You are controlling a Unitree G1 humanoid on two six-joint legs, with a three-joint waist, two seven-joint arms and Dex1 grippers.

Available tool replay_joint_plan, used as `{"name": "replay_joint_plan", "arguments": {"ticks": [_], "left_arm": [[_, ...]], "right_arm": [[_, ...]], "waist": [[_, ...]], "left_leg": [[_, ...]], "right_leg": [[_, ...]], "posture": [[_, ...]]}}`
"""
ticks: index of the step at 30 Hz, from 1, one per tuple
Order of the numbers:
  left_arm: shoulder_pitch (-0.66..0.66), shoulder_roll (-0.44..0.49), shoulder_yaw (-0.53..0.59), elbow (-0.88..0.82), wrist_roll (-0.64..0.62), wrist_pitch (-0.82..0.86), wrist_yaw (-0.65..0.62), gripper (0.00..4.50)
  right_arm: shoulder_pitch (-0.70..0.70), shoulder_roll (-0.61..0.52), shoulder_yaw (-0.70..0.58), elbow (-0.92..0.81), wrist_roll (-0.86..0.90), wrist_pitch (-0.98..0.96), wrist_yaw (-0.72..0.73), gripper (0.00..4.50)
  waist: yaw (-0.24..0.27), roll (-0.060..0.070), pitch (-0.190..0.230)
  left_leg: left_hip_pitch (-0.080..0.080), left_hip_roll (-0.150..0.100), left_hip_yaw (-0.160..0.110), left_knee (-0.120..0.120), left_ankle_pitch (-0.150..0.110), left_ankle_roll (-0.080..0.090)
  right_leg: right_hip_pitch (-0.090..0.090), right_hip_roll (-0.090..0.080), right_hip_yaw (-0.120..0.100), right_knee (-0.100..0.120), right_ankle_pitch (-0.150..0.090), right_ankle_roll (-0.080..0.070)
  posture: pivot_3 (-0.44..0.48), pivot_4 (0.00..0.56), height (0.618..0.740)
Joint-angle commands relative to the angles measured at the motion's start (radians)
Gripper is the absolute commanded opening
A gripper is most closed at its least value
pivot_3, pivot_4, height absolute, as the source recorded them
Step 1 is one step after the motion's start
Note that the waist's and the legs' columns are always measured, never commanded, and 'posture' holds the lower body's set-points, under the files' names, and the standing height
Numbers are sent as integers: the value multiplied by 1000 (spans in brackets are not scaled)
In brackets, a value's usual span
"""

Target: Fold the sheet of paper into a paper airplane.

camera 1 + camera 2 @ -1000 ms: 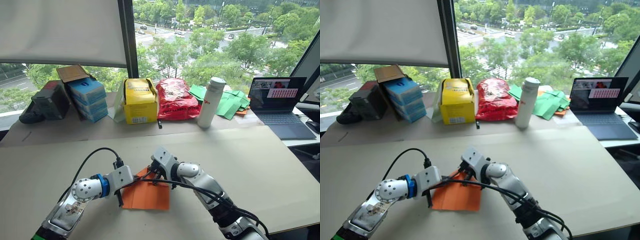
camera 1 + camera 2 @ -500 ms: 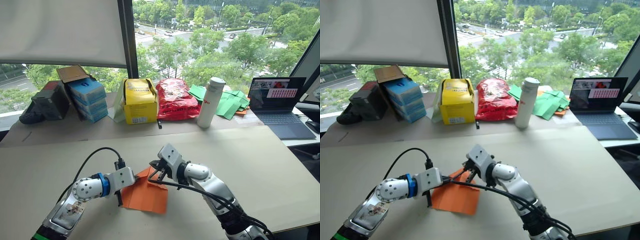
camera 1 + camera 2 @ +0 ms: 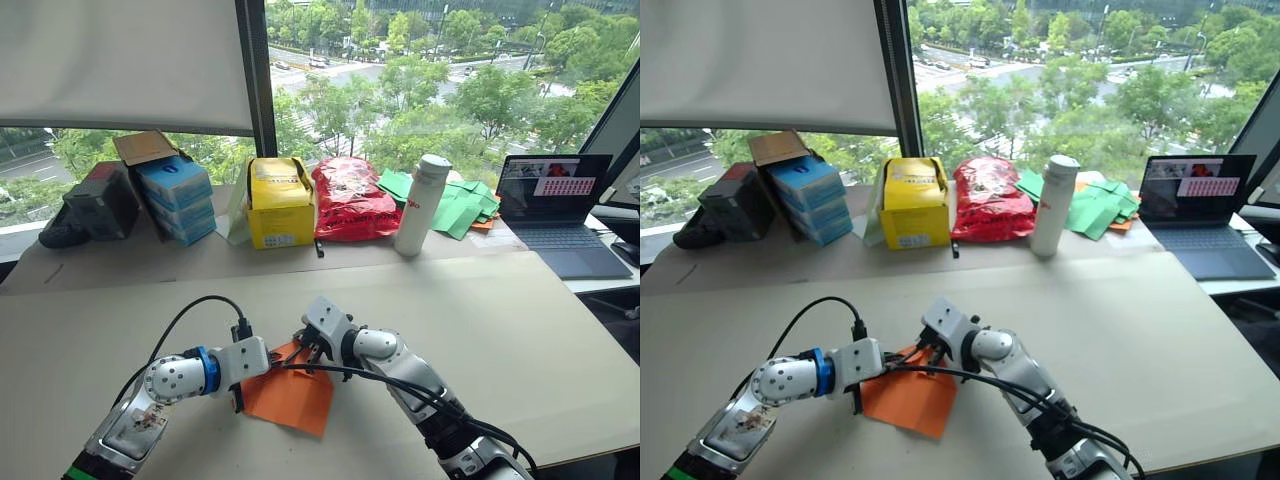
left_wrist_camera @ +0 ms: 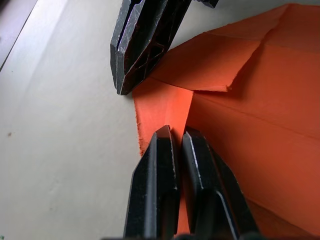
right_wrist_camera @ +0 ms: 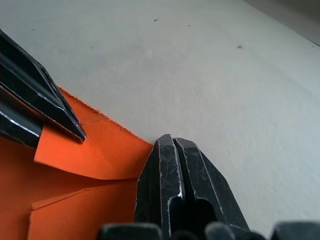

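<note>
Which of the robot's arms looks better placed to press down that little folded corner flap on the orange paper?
Probably the right gripper: its closed jaws sit beside the folded flap on the creased orange sheet of paper. The left gripper already pins the sheet's edge.

My two head views look forward and down from above the cream table [image 3: 520, 330], taking in the far window, and they share nearly the same scene with a slight sideways offset. My left wrist view sits very close over the creased orange sheet of paper [image 4: 260, 115], facing along its black fingers. My right wrist view is equally close, sharing that same paper corner.
</note>
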State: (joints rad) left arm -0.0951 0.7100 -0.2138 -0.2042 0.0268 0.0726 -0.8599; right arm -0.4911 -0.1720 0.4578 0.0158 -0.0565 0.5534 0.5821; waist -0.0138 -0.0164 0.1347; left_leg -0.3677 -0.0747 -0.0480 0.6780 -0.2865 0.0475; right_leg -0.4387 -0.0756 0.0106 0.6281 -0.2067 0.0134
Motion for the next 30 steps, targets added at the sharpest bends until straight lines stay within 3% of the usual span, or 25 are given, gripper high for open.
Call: {"name": "replay_joint_plan", "arguments": {"ticks": [1,6,11,16,21,26,30], "left_arm": [[35,34,-3,-7,-15,45,-48,1817],[21,53,93,-36,-162,188,-98,3491],[-67,45,196,-57,-390,434,-153,3491],[-173,-18,218,-12,-481,580,-107,3491],[-229,-73,125,80,-404,562,-70,2072],[-240,-111,72,136,-335,518,-31,205],[-250,-136,39,169,-293,491,-10,39]], "right_arm": [[18,-19,5,-28,-18,16,-3,0],[33,-24,5,-58,-21,25,-8,0],[42,-22,5,-79,-23,27,-21,0],[43,-13,5,-83,-26,30,-30,0],[45,-1,6,-77,-29,30,-39,0],[39,8,9,-79,-31,34,-46,0],[37,14,14,-84,-35,36,-48,0]], "waist": [[1,0,0],[-1,0,0],[0,-1,1],[-2,-1,1],[-3,-1,1],[-2,-2,1],[-1,-2,1]], "left_leg": [[0,0,0,0,0,0],[0,0,0,0,0,0],[0,0,0,0,0,0],[0,0,0,2,1,-2],[-1,0,0,1,4,-7],[-1,0,0,1,4,-7],[-1,0,0,1,4,-7]], "right_leg": [[0,0,0,0,0,0],[0,0,0,0,0,0],[-1,1,-2,1,0,0],[0,1,-3,1,0,0],[-1,1,-2,1,0,0],[-1,1,0,1,0,0],[-1,0,1,1,0,0]], "posture": [[0,150,740],[0,150,740],[0,150,740],[0,150,740],[0,150,740],[0,150,740],[0,150,740]]}}
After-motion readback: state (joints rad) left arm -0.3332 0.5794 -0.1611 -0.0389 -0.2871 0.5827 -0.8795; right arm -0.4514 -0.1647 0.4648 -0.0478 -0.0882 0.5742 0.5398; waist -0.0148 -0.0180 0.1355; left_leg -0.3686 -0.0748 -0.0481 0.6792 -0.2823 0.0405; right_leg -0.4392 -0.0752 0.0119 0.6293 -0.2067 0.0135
